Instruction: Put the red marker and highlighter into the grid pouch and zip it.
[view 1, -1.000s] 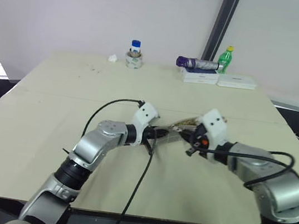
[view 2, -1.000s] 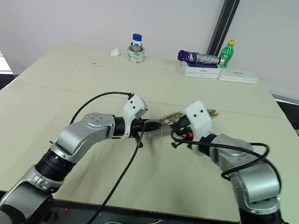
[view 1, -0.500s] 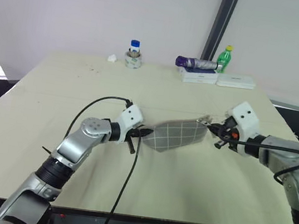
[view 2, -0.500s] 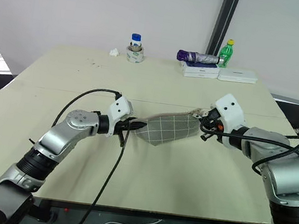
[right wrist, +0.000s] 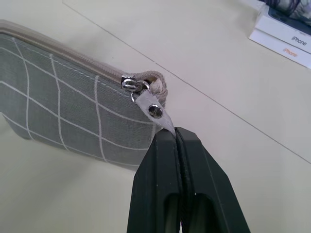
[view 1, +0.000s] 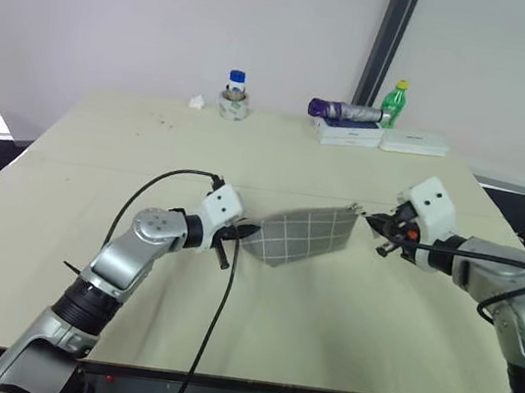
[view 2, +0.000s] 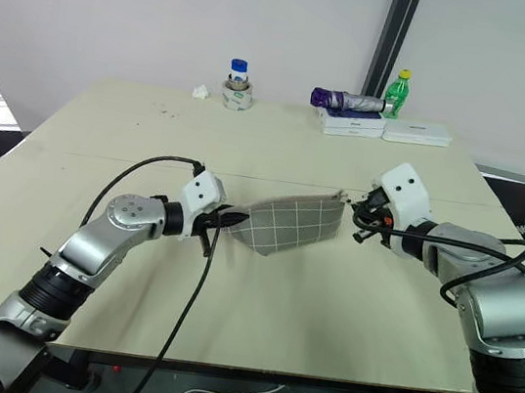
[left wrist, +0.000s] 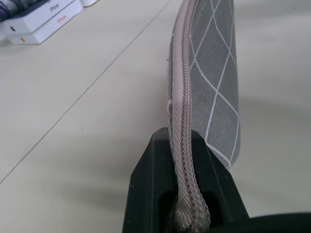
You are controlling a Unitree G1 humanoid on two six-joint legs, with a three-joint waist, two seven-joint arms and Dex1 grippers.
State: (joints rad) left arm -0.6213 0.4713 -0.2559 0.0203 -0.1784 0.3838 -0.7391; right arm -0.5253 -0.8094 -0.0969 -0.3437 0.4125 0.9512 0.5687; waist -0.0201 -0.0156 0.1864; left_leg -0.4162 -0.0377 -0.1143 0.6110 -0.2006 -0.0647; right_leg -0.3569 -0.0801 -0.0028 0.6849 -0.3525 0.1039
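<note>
Black fingers clamped tight on both sides — our right gripper [right wrist: 177, 138] pinches the small grey pull tab [right wrist: 154, 110] of the zipper, and our left gripper [left wrist: 182, 160] bites the opposite end of the grid pouch [view 1: 304, 232] right on its beige zipper seam [left wrist: 182, 92]. We have the pouch stretched between the two arms, zipper edge uppermost, lifted off the table [view 1: 97, 182] over its middle, a little toward the right edge. From the right wrist view the slider sits at the very end of the teeth, so the zip looks run fully closed along the part we can see. Neither pen shows outside the pouch. Further out, along the far edge — a small jar with a blue lid [view 1: 235, 95], white boxes [view 1: 382, 137], a folded purple umbrella [view 1: 346, 112] lying on them, and a green bottle [view 1: 396, 101] behind.
</note>
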